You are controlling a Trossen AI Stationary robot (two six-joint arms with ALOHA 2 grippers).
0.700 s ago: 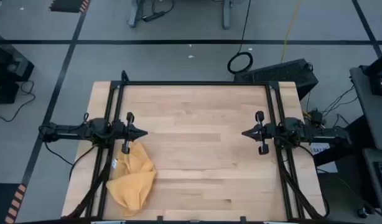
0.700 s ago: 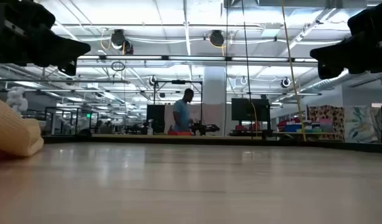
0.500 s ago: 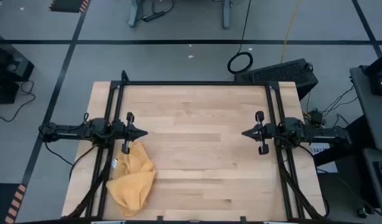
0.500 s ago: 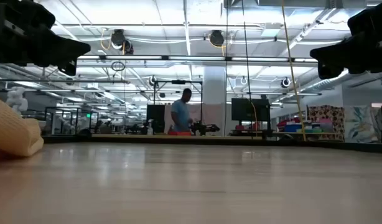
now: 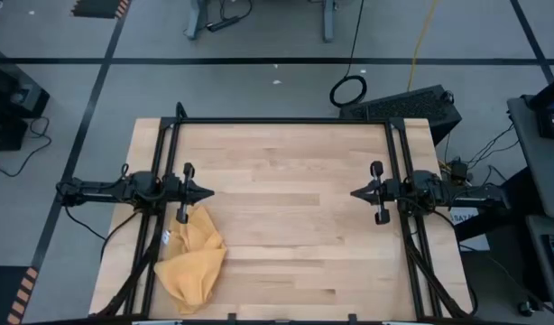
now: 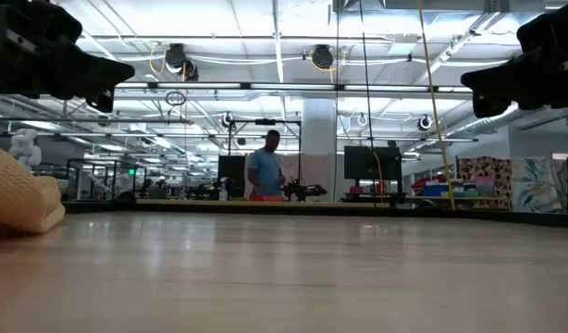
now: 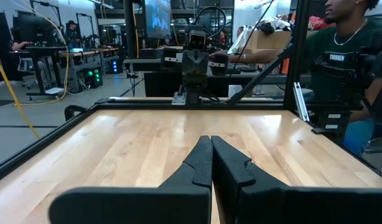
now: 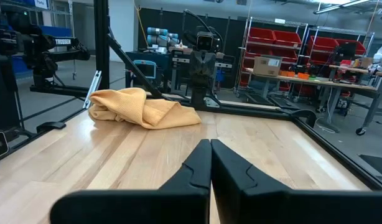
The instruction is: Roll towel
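Crumpled towel [image 5: 191, 255] at table [image 5: 286, 235] edge, left fingers [image 5: 207, 192] pressed together

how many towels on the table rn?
1. A crumpled mustard-yellow cloth towel lies at the near-left part of the wooden table, just beside the left gripper. The right gripper is at the table's right side. No other towel shows in any view.

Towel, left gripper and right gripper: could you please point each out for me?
towel [image 5: 192, 262], high view, middle of heap.
left gripper [image 5: 207, 193], high view, shut fingertips.
right gripper [image 5: 355, 193], high view, shut fingertips.
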